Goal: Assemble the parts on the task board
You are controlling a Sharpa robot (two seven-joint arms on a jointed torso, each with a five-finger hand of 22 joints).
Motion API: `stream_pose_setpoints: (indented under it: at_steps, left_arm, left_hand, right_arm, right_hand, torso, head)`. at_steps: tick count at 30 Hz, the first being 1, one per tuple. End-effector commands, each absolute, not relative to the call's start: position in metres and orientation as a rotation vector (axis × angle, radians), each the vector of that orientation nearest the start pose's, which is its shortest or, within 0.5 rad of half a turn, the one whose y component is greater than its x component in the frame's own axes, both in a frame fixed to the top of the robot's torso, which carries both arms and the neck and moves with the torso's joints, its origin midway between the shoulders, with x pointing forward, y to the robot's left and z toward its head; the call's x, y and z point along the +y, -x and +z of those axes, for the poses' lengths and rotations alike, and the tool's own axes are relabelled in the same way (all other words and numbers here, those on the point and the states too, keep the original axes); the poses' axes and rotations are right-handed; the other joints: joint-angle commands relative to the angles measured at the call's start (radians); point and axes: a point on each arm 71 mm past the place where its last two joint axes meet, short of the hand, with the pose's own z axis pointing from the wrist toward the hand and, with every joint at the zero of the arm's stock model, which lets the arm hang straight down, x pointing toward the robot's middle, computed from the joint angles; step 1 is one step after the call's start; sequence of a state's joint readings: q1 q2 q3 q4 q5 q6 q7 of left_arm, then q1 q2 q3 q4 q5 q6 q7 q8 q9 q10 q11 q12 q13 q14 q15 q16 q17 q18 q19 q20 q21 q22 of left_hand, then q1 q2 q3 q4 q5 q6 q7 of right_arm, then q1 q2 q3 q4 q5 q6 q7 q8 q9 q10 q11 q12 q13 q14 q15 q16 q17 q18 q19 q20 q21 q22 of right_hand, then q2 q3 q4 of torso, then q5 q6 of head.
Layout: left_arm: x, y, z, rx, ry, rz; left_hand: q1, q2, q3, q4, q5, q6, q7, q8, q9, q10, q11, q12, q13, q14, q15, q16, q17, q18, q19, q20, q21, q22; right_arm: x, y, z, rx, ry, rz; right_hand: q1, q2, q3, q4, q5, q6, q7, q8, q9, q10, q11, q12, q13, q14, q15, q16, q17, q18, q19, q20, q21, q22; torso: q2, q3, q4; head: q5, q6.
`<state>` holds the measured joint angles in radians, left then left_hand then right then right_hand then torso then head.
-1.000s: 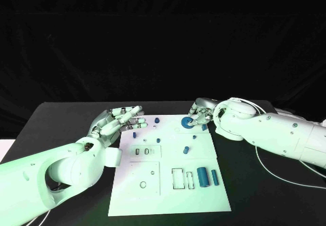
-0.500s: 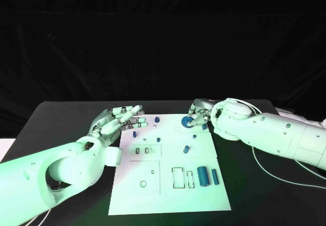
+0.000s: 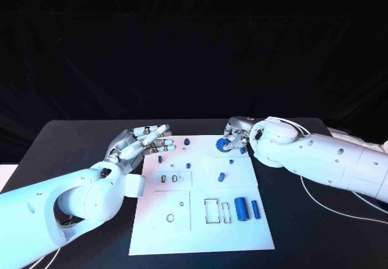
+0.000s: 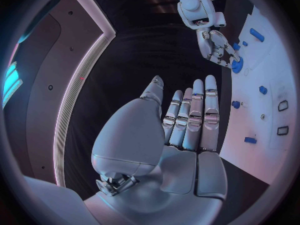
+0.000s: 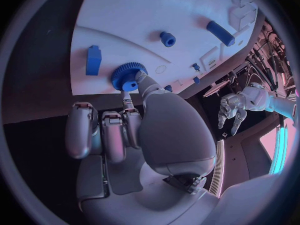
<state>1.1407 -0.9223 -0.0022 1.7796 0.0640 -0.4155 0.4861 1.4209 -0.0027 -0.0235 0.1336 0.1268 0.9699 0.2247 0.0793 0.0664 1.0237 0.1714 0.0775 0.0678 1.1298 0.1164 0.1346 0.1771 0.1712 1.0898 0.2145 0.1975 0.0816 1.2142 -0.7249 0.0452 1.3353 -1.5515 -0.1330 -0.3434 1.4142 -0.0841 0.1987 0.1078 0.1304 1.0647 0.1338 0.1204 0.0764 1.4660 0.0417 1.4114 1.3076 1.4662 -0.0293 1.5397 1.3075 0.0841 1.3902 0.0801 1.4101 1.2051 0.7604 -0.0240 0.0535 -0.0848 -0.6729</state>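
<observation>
While the head view looks down, the white task board lies in the middle of the black table. The left hand is just beside the board's far left corner, holding nothing, its fingers straight and a little apart. The right hand is at the board's far right corner, and its fingers touch a round blue gear that sits on the board. Small blue parts are dotted over the far half of the board. Two blue cylinders lie side by side near the board's right edge, closer to the robot.

From the left wrist view, the left hand is flat with its fingers close side by side, above the dark table next to the board. Across from it, the right hand touches the gear.

From the right wrist view, the right hand has its thumb and one fingertip on the blue gear, and the other fingers are curled in. I cannot tell if the gear is pinched. A blue block stands near the gear.
</observation>
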Motion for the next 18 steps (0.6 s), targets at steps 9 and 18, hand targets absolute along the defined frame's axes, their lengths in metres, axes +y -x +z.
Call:
stream_pose_setpoints:
  at_steps: [9,18]
  left_arm:
    - [0.180,-0.435,-0.164,1.350,1.160,-1.701]
    - [0.180,-0.435,-0.165,1.351,1.163,-1.694]
  left_hand:
    - [0.006,0.005,0.000,-0.004,-0.001,0.000,0.006,-0.005,-0.001,-0.005,0.005,-0.004,-0.001,-0.004,0.004,-0.005,0.001,0.007,0.000,0.005,-0.007,-0.001]
    - [0.017,0.016,0.008,-0.018,0.001,0.000,0.006,-0.007,-0.001,-0.005,0.004,-0.006,-0.001,-0.004,0.004,-0.011,0.006,0.008,0.000,0.006,-0.011,-0.003]
  right_arm:
    - [-0.193,-0.524,-0.168,1.575,0.095,0.396]
    - [-0.164,-0.512,-0.159,1.539,0.066,0.522]
  right_hand:
    - [-0.005,0.034,0.055,-0.001,0.058,0.042,-0.025,0.012,0.017,0.013,-0.017,0.010,0.125,0.094,-0.014,0.007,0.213,-0.015,0.014,-0.015,0.016,0.021]
    - [-0.044,0.026,0.078,0.010,0.093,0.032,-0.021,-0.004,0.014,0.000,-0.014,-0.016,0.106,0.093,-0.013,0.005,0.208,-0.016,0.015,-0.015,0.018,0.023]
  torso:
    - [0.000,-0.0001,0.0003]
    - [0.000,-0.0006,0.0016]
  head:
    - [-0.002,0.001]
    - [0.001,0.002]
